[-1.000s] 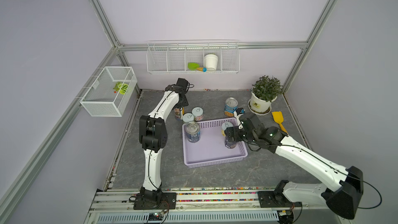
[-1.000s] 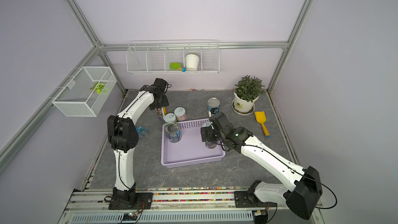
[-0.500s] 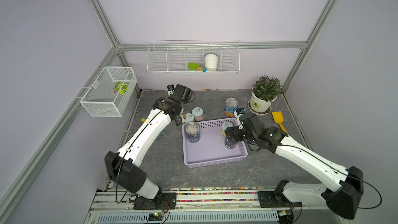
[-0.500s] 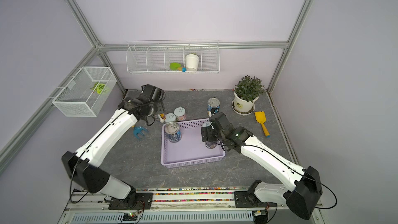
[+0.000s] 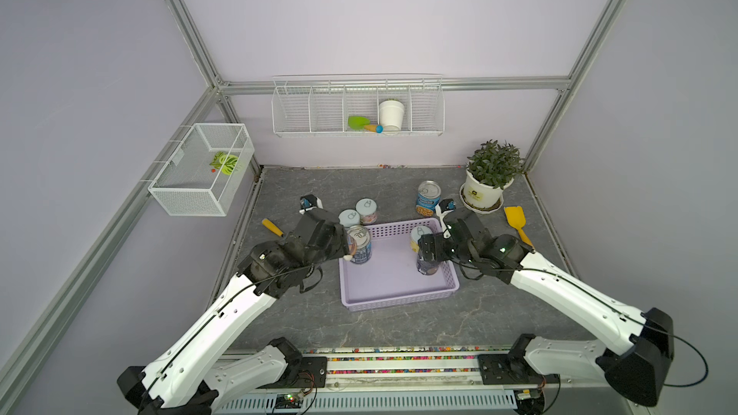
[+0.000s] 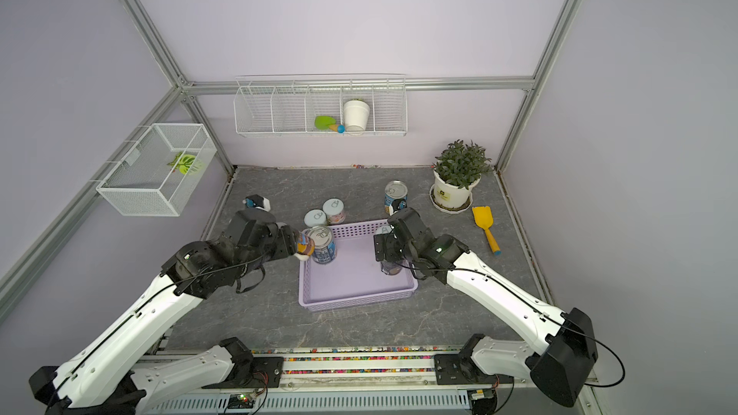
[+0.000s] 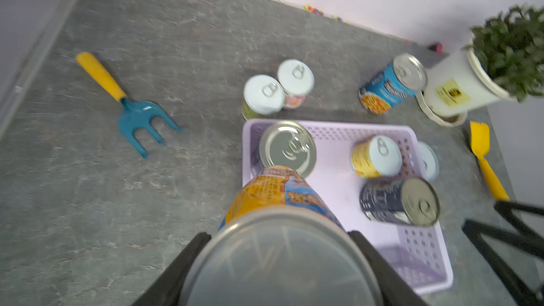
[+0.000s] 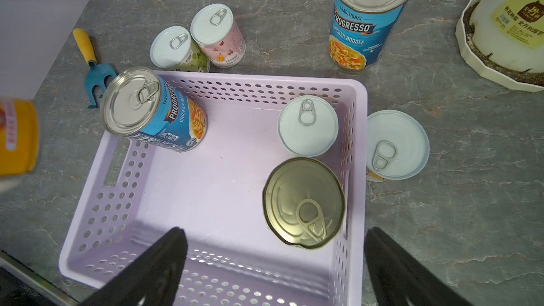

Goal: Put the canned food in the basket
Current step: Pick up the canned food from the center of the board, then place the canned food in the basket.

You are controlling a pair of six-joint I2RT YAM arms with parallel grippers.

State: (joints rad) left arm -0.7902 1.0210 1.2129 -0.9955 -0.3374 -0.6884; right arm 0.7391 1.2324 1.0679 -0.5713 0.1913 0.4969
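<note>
Gleaming cylindrical cans [image 8: 131, 100] — perforated lilac plastic basket [image 8: 241, 91]

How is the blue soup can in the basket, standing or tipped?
Standing: the blue soup can has its lid up, base on the basket floor.

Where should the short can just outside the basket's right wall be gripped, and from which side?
Take the short can by its round side wall, from above. It stands upright, close against the basket wall, so the right hand should probably close on its near and far sides, not the wall side.
</note>
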